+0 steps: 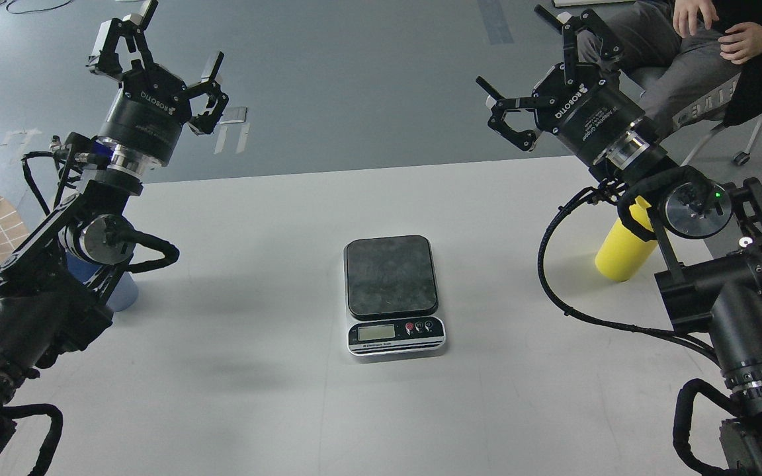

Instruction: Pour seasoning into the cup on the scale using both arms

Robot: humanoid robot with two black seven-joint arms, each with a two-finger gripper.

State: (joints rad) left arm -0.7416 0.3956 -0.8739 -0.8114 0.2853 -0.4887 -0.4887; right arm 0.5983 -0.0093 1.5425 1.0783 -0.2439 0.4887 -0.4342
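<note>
The scale (391,277) sits in the middle of the white table (275,410) with nothing on it. Far left of the scale, the blue cup (123,294) hides behind the left arm. Far right stands the yellow seasoning (624,251). Left gripper (156,63) and right gripper (533,79) hang up high, fingers spread wide, holding nothing

Scale between the two raised grippers

The flat dark-platform kitchen scale (391,277) sits on the white table (255,396), between the left gripper (156,63) and the right gripper (533,79); the light blue ribbed cup (123,294) stands below the left one and the yellow plastic squeeze bottle (622,254) below the right one.
</note>
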